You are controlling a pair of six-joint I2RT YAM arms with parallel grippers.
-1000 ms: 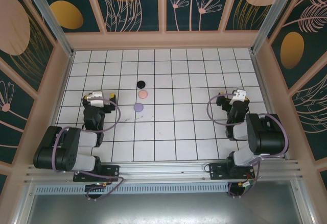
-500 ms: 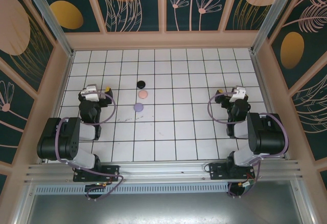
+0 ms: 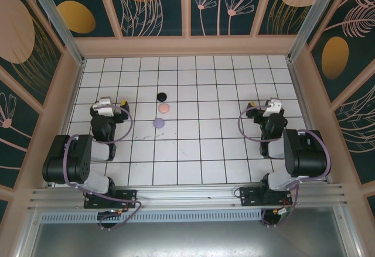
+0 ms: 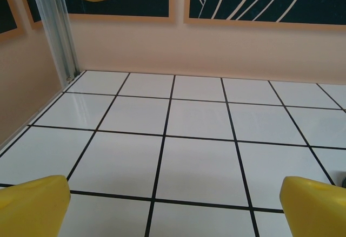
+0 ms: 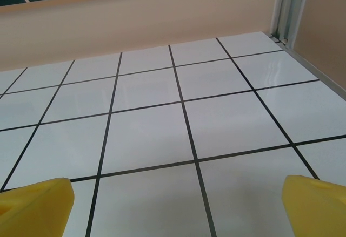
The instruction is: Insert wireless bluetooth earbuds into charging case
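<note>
Earbuds (tiny blobs) clear only from the top; left pincer cropped.

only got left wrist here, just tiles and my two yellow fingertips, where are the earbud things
Observer: From the top, three small round pieces lie in a line to the right of the left gripper: black piece farthest, pink piece in the middle, lavender piece nearest.
Operator: is the right arm near them
Observer: No, the right gripper sits over bare tiles on the right side, well apart from them.
Operator: is it holding anything
Observer: No, in its wrist view the yellow fingers stand wide open with just floor between.
</note>
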